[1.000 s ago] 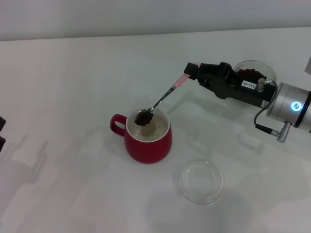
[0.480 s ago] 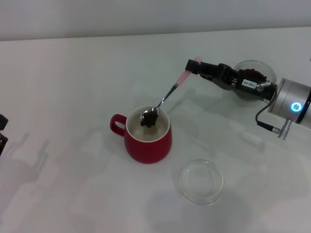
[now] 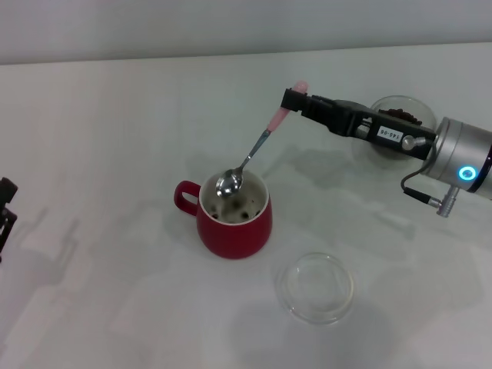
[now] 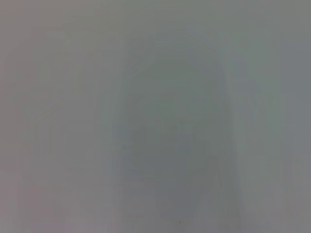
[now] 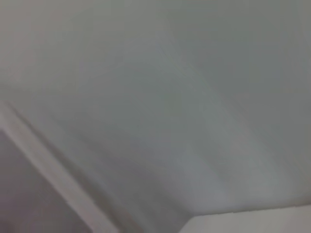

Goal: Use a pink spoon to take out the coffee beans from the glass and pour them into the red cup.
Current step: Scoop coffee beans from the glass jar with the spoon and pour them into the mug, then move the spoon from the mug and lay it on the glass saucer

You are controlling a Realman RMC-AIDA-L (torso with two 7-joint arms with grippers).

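My right gripper is shut on the pale pink handle of the pink spoon, which slants down to the left. Its shiny bowl hangs empty over the mouth of the red cup. A few coffee beans lie inside the cup on its white inside. The glass stands at the far right, mostly hidden behind my right arm, with dark beans in it. My left gripper shows only as a dark tip at the left edge. Both wrist views show only blurred grey surface.
A shallow clear glass dish lies on the white table in front and to the right of the red cup. The table's far edge meets a pale wall at the top.
The spoon has tipped and its beans have dropped into the red cup; its bowl is now empty. My right gripper has rolled and shifted slightly left and up.
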